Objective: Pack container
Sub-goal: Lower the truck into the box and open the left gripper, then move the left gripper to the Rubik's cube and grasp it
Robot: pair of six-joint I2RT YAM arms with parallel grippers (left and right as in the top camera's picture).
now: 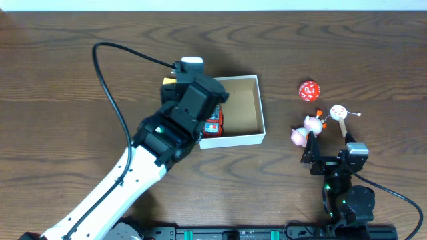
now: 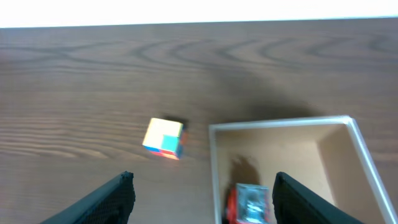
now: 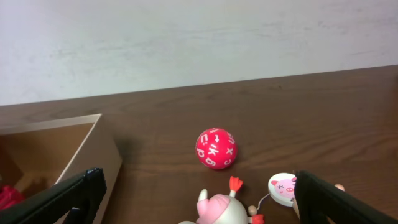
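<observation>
The left jaws hang wide and empty over the container [image 2: 280, 124], a red toy [image 2: 249, 202] inside (a multicoloured cube [image 2: 164, 138] sits outside); right jaws wide, empty.

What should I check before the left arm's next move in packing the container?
1. Left gripper open and empty: ok.
2. Red toy car inside the container: ok.
3. Multicoloured cube free to grasp, on the table beside the container: ok.
4. Right gripper open and empty: ok.
5. Red lettered ball packed: not ok, on the table.
6. Car lying flat: cannot tell.
</observation>
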